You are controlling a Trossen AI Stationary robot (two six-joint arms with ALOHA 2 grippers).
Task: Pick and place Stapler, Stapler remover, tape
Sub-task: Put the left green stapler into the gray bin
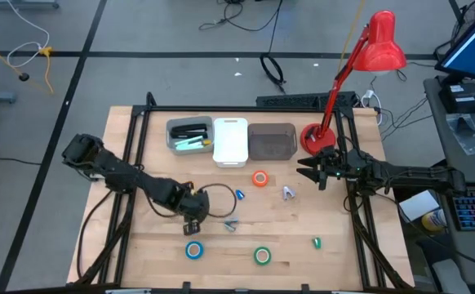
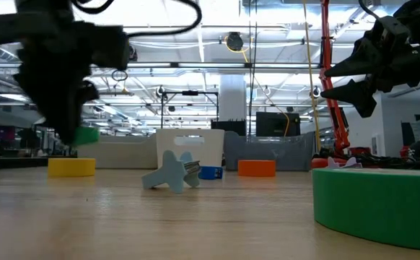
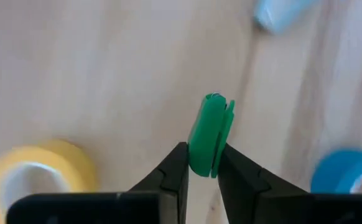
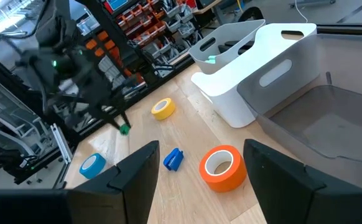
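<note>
My left gripper (image 1: 193,222) hangs over the table's near middle, shut on a small green stapler remover (image 3: 209,134), which also shows in the low view (image 2: 87,134). A yellow tape roll (image 3: 41,177) and a blue tape roll (image 1: 193,250) lie flat on the table below it. An orange roll (image 1: 259,179) and a green roll (image 1: 262,256) lie flat farther right. A long black thing, seemingly the stapler (image 1: 188,130), lies in the grey bin (image 1: 175,144). My right gripper (image 1: 312,172) waits open at the right, level, holding nothing. My left gripper pinches the green stapler remover by its lower end (image 3: 201,163) between its two fingertips (image 3: 175,171). The fingers come from above, pointing steeply down. The remover sticks out beyond the fingertips and is lifted clear of the table.
Other small removers lie loose: pale blue (image 1: 231,224), blue (image 1: 239,194), silvery (image 1: 288,193) and green (image 1: 317,242). A white bin (image 1: 230,140) and a dark bin (image 1: 272,140) stand beside the grey one at the far edge. A red lamp (image 1: 312,137) stands at the far right.
</note>
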